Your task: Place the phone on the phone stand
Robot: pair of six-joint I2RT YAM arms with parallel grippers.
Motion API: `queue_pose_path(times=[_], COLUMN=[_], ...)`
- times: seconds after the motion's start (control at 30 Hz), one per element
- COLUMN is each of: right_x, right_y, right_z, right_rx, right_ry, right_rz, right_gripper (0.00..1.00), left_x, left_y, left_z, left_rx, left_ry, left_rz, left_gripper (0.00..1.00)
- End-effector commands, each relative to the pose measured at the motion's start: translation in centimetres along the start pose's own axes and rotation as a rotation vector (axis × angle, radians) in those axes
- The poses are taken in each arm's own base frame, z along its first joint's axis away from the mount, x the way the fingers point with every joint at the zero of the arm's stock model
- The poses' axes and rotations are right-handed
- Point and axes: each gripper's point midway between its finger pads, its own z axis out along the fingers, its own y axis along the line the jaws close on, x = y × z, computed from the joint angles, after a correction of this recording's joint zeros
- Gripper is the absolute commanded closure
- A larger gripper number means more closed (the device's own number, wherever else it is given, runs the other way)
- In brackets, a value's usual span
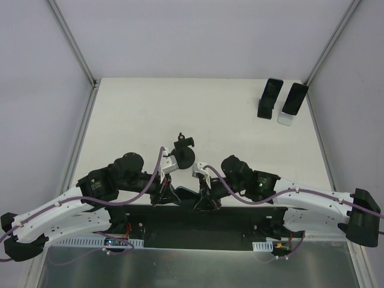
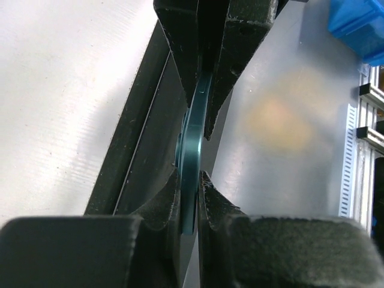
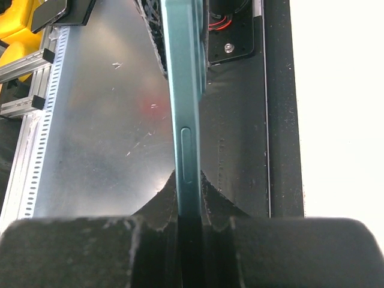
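A thin teal phone (image 2: 193, 144) is held edge-on between both grippers, above the black base strip (image 1: 240, 216) at the table's near edge. My left gripper (image 2: 191, 192) is shut on one end of it. My right gripper (image 3: 188, 186) is shut on the other end, and the phone's edge with its side button (image 3: 185, 120) runs away from it. In the top view the left gripper (image 1: 163, 195) and right gripper (image 1: 205, 201) face each other, and the phone between them is hard to make out. A black round-based phone stand (image 1: 184, 153) stands just beyond them.
Two more stands, one black (image 1: 270, 99) and one white (image 1: 292, 103), each bearing a dark phone, stand at the far right corner. A blue object (image 2: 360, 24), a yellow object (image 3: 18, 24) and a slotted metal rail (image 3: 36, 120) lie below the near edge.
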Motion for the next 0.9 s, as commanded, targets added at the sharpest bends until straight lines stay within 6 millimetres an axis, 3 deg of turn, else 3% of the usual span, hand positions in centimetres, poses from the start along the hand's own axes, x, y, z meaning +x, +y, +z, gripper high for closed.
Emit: queue_pose_path(times=[0.0, 0.03, 0.07, 0.17, 0.33, 0.43, 0.67, 0.87], right_x=[-4.0, -4.4, -4.7, -5.6, -7.2, -8.7, -10.9, -10.8], right_y=[-3.2, -4.2, -4.6, -6.3, -8.5, -9.1, -9.3, -10.0], right_z=[-1.0, -1.6, -1.9, -3.2, -5.3, -6.3, -6.8, -7.2], right_rx=[0.215, 0.286, 0.319, 0.438, 0.599, 0.655, 0.679, 0.732], right_ry=[-0.184, -0.217, -0.242, -0.317, -0.443, -0.534, -0.633, -0.649], right_rz=[0.01, 0.009, 0.051, 0.074, 0.102, 0.107, 0.102, 0.088], right_gripper=[0.99, 0.99, 0.99, 0.99, 0.99, 0.99, 0.99, 0.99], left_x=[-5.7, -6.2, -6.6, -7.9, -9.6, -10.6, -13.1, -13.9], left_y=[-0.2, -0.1, 0.1, 1.6, 5.5, 6.7, 7.3, 7.6], left_z=[-0.3, -0.5, -0.7, -1.7, -3.8, -4.1, -1.4, 1.5], left_rx=[-0.05, -0.069, -0.091, -0.205, -0.44, -0.509, -0.527, -0.515], left_ry=[-0.188, -0.204, -0.22, -0.299, -0.479, -0.529, -0.535, -0.483], left_rz=[0.024, 0.012, -0.02, -0.1, -0.307, -0.37, -0.502, -0.572], left_gripper=[0.78, 0.6, 0.34, 0.08, 0.02, 0.02, 0.02, 0.02])
